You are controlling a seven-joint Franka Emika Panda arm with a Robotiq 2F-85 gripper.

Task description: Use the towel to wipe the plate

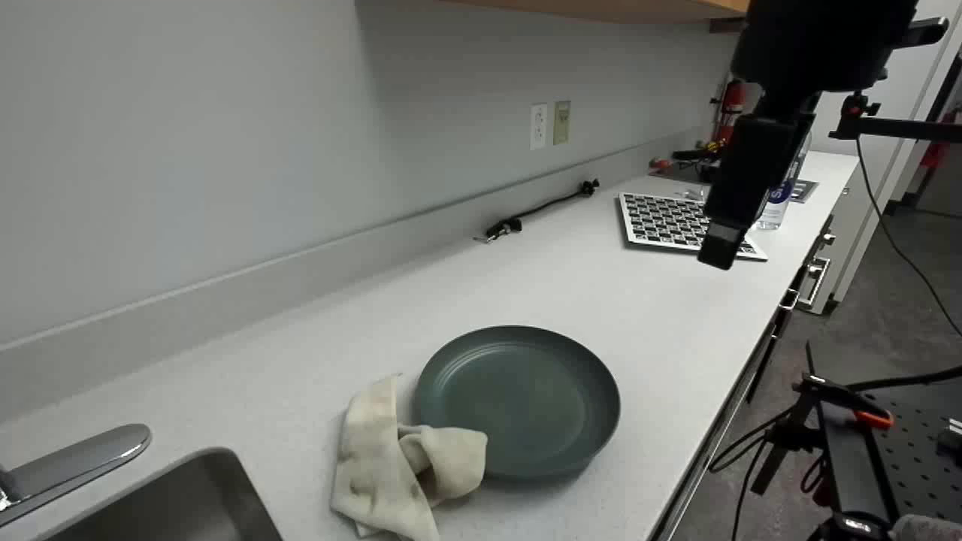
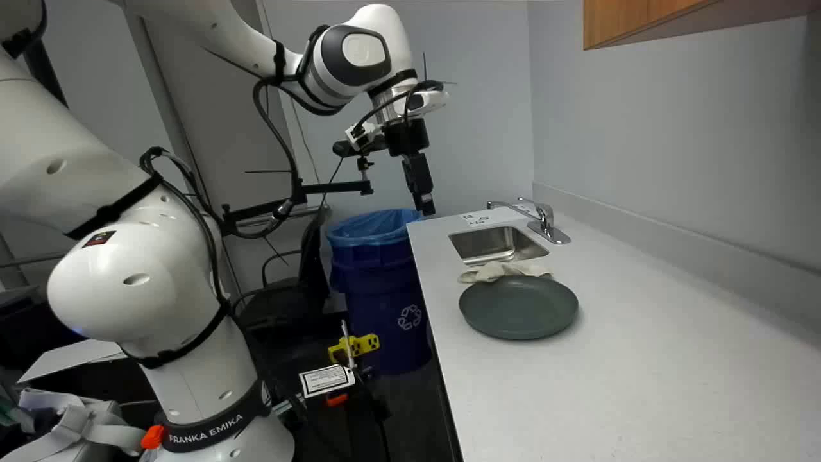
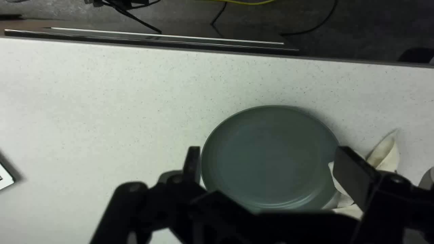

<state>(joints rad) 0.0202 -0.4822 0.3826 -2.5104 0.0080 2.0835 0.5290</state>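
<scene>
1. Gripper (image 3: 268, 156), mine, is wide: in the wrist view my fingers (image 3: 354, 174) stand well apart, w/ most of the plate (image 3: 271, 162) showing btwn them below.
2. I hang high, tip down & slightly tilted, well apart from surface (image 1: 571, 293), plate & towel (image 1: 376, 466) in both exterior views.
3. Plate: dk green, round, right way up, flat on surface; inside is plain w/ a raised rim.
4. Towel: cream, crumpled, w/ some darker spots. Lies on surface btwn plate & sink (image 1: 188, 503). It touches the plate; a fold laps over part of the rim.
5. Sink: metal basin set into surface, faucet (image 2: 544, 221) right beside it, both exterior views.
6. Farther along surface, in an exterior view: checkered board (image 1: 665, 219), partly hidden behind me, & a clear bottle (image 1: 772, 216) just beside it, label partly covered. Black clip (image 1: 505, 226) w/ a cord lies by the wall (image 1: 188, 150).
7. Also in an exterior view: my white arm (image 2: 154, 295) w/ black straps; blue bin (image 2: 381, 289) w/ recycling mark, near the far end of surface; wood cabinet (image 2: 641, 25) up top, above surface level.
</scene>
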